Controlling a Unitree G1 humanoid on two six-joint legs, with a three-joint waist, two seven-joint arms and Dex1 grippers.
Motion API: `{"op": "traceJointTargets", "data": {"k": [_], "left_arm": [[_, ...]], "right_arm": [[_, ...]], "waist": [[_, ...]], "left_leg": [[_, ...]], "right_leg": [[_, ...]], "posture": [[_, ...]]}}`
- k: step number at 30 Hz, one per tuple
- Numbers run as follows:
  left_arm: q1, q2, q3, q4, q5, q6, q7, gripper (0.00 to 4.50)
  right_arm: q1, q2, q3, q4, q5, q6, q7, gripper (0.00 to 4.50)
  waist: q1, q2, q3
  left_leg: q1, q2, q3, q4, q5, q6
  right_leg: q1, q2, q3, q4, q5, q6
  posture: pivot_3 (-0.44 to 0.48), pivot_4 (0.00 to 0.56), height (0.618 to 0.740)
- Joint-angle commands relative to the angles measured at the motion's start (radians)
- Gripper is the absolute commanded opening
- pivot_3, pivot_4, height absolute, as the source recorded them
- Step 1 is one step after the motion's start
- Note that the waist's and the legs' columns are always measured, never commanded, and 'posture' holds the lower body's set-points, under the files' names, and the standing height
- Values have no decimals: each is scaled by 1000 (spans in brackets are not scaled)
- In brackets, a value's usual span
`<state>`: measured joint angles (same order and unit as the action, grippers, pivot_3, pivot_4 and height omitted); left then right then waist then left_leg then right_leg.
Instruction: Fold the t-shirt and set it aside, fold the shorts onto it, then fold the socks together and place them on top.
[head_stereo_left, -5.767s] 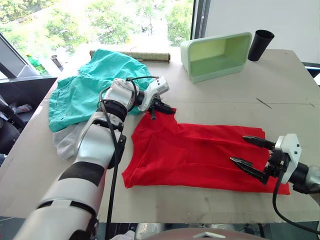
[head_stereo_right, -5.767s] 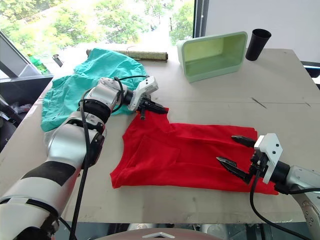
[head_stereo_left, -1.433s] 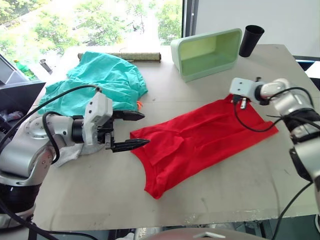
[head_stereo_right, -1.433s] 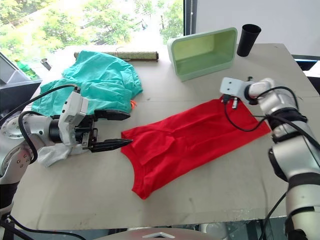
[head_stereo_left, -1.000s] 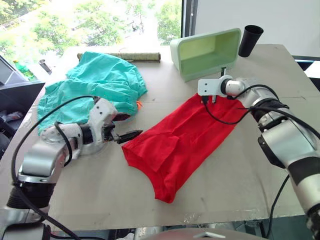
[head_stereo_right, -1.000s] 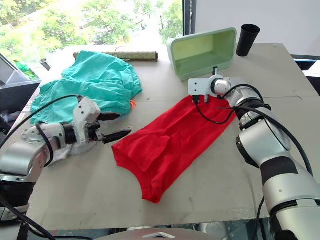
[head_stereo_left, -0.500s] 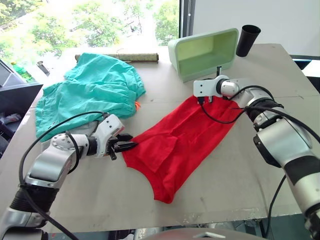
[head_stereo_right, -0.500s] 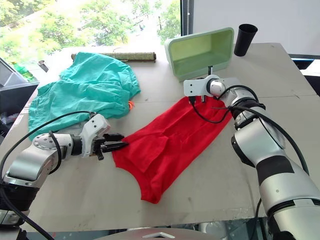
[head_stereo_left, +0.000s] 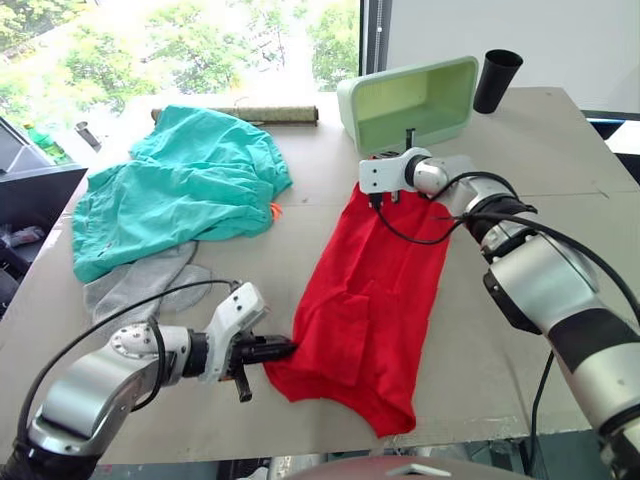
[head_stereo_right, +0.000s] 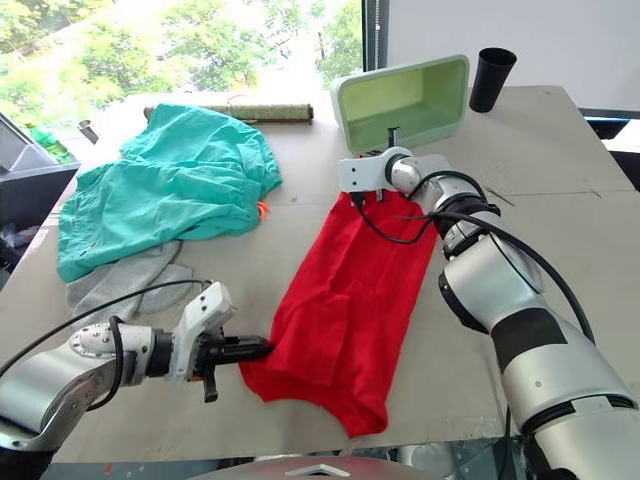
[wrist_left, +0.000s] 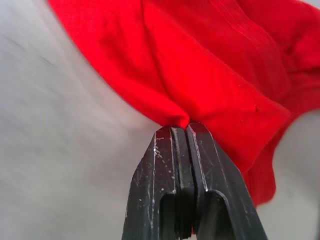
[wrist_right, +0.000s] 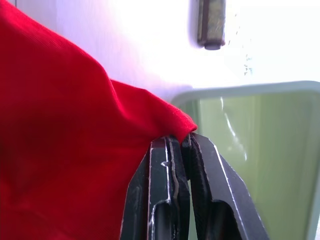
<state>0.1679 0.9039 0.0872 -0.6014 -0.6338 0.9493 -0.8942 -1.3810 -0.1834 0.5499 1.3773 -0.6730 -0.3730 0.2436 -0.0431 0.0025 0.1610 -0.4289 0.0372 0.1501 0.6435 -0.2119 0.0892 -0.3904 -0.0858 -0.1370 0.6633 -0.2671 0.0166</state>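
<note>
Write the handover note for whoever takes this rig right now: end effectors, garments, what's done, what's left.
Left end effector: shut on the near corner of the t-shirt.
Right end effector: shut on the t-shirt's far corner, beside the green bin.
T-shirt: stretched between both, partly folded, mid-table.
Shorts: unfolded, far left.
Socks: loose, by the shorts' near edge.
Done: nothing finished.
Left: finish folding the t-shirt and set it aside; fold the shorts onto it; pair the socks on top.
</note>
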Motion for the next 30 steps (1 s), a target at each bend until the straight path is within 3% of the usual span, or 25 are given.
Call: {"op": "traceJointTargets", "data": {"k": [1, 2, 3, 4, 6, 11, 13, 14, 17, 21, 26, 30], "left_arm": [[79, 14, 2, -134, -90, 35, -24, 94], [90, 17, -2, -144, -94, 33, -25, 94], [97, 19, -7, -147, -86, 25, -19, 0], [99, 16, -11, -142, -76, 17, -7, 0], [101, 9, -13, -131, -57, -6, 8, 0], [119, 15, 38, -104, 0, -115, 10, 1876], [132, 23, 67, -101, 17, -180, -21, 2487], [140, 23, 94, -103, 19, -226, -49, 3059], [147, 19, 164, -93, 25, -338, -113, 3059], [119, 32, 143, -12, 135, -540, -190, 3059], [1, 34, 12, 167, 316, -853, -290, 3059], [-116, 53, -111, 344, 446, -1184, -415, 3059]], "right_arm": [[-52, 72, -5, -25, -5, -32, -107, 0], [-48, 86, -12, -26, 2, -42, -112, 0], [-43, 97, -23, -25, 13, -47, -105, 702], [-34, 103, -34, -23, 26, -44, -75, 973], [-19, 104, -53, -21, 48, -44, -53, 2021], [20, 23, -208, -49, 211, -72, 76, 4458], [53, -21, -268, -79, 287, -101, 210, 4500], [86, -51, -305, -111, 342, -114, 306, 4500], [253, -155, -380, -322, 520, -124, 618, 4500], [594, -295, -432, -843, 781, 91, 878, 4500], [981, -475, -497, -1345, 962, 342, 951, 4500], [1269, -613, -571, -1503, 958, 322, 977, 4500]], "waist": [[-5, 0, 0], [-6, 0, 0], [-6, 0, 0], [-4, 0, 0], [6, 0, 0], [9, -2, -1], [8, -2, -1], [7, -2, -1], [5, -2, -1], [9, -1, -1], [16, 1, -1], [35, 0, -2]], "left_leg": [[0, 0, 0, 0, -2, -3], [0, 0, 0, 0, -2, -4], [0, 0, 0, -1, -2, -4], [1, 0, 0, -2, -1, -5], [1, 0, -1, -3, 0, -7], [-1, -1, -3, -3, 0, -7], [-1, -1, -3, -3, 0, -7], [-1, -1, -3, -3, 0, -7], [0, 0, -3, -3, 1, -4], [0, 0, -3, -3, 2, -3], [1, 0, -3, -4, 2, -3], [2, 0, -3, -5, -1, -7]], "right_leg": [[0, 0, 1, 0, 0, 0], [0, 0, 1, 0, 0, 0], [0, 0, 1, 0, 0, 0], [0, 0, 0, 0, 0, 0], [-1, 1, -1, 0, 0, 0], [-1, 0, -2, -1, 0, 0], [-1, 0, -2, -1, 0, -1], [-1, 0, -2, -1, 0, -1], [0, 1, -3, -1, 0, -1], [2, 0, -3, -3, 0, -1], [2, 0, -3, -2, 0, -1], [0, -1, -4, -3, 0, -1]], "posture": [[0, 150, 740], [0, 150, 740], [0, 150, 740], [0, 150, 740], [0, 150, 740], [0, 150, 740], [0, 150, 740], [0, 150, 740], [0, 150, 740], [0, 150, 740], [0, 150, 740], [0, 150, 740]]}}
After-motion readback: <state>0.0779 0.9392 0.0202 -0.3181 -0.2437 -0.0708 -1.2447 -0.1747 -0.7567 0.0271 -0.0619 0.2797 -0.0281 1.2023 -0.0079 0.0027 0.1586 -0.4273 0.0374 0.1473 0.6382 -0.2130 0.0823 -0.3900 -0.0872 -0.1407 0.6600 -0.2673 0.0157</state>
